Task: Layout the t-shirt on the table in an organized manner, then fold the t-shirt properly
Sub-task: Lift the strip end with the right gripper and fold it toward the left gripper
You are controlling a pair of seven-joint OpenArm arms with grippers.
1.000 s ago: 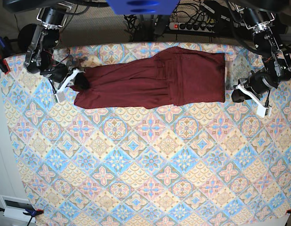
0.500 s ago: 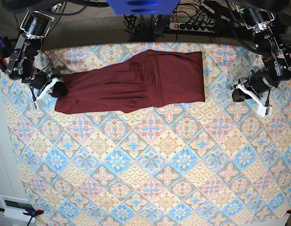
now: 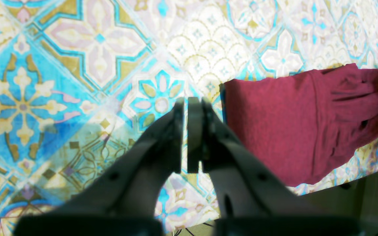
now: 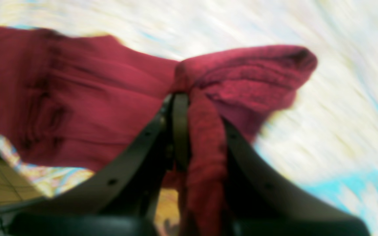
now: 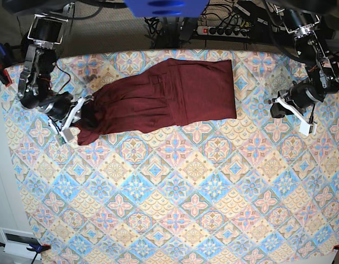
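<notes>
Shirt [image 5: 164, 96] is being kept stretched lengthwise along the far side of the surface [image 5: 174, 192]. One bunched end is being pinched in the right jaws; left jaws are being held closed, empty, beside it.

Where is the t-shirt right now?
In the base view, the t-shirt lies along the table's far edge, its left end pinched in the right hand.

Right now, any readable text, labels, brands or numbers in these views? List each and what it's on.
None readable.
t-shirt: plain maroon, no print or visible tag.
table: cloth shows only floral tile patterns, no lettering.
power strip behind the table: any markings are too small to read.
</notes>
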